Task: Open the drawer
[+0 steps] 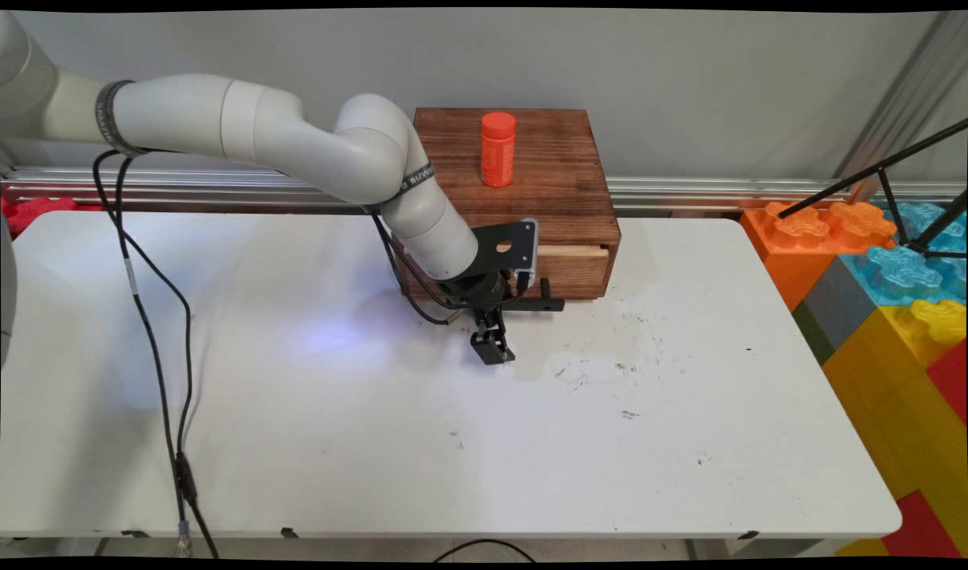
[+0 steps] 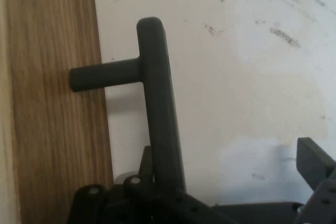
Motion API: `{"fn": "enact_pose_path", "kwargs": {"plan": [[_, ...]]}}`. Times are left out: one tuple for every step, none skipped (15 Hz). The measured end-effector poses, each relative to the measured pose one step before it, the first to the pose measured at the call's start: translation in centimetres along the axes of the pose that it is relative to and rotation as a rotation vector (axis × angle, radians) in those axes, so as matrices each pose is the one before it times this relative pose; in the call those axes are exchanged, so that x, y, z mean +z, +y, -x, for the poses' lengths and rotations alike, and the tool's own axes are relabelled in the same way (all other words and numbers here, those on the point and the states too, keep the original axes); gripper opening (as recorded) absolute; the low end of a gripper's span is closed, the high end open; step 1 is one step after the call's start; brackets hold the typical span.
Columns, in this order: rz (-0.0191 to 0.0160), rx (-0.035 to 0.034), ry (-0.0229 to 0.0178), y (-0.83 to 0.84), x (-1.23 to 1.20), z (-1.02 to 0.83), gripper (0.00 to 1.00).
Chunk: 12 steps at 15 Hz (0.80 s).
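Hanging low over the surface in the main view, end effector just in front of the box; drawer slightly out, bottle upright on top. Handle likely rigid, best taken on its bar. Seen only in the hand view: handle beside the left finger, jaws spread, nothing gripped.

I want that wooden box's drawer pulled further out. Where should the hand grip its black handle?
Probably the handle's long bar, not its short post. It stands clear of the drawer front, so fingers fit either side; come from the table side, facing the box.
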<state>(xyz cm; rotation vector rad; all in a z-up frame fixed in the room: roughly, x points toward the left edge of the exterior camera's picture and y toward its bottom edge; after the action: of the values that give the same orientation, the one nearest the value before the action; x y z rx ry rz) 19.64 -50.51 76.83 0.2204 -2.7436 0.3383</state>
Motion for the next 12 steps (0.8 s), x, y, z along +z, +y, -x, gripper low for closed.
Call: {"fn": "enact_pose_path", "kwargs": {"plan": [[0.00218, -0.00116, -0.00227, 0.024, 0.096, 0.019, 1.00], [0.00270, -0.00171, -0.00228, 0.033, 0.097, 0.020, 1.00], [0.00318, -0.00218, -0.00267, 0.019, 0.111, 0.015, 1.00], [0.00366, -0.00240, -0.00292, 0.041, 0.105, 0.024, 1.00], [0.00352, -0.00188, -0.00192, 0.066, 0.063, -0.005, 1.00], [0.00348, -0.00182, -0.00200, 0.101, 0.033, 0.017, 1.00], [0.00468, -0.00107, -0.00197, 0.142, 0.024, -0.032, 1.00], [0.00446, -0.00078, -0.00045, 0.189, -0.045, -0.116, 1.00], [0.00368, -0.00164, -0.00052, 0.171, -0.061, -0.091, 1.00], [0.00331, -0.00116, -0.00075, 0.175, -0.071, -0.081, 1.00], [0.00284, -0.00081, -0.00040, 0.139, -0.050, -0.101, 1.00], [0.00391, -0.00166, -0.00063, 0.234, -0.083, -0.079, 1.00]]}}
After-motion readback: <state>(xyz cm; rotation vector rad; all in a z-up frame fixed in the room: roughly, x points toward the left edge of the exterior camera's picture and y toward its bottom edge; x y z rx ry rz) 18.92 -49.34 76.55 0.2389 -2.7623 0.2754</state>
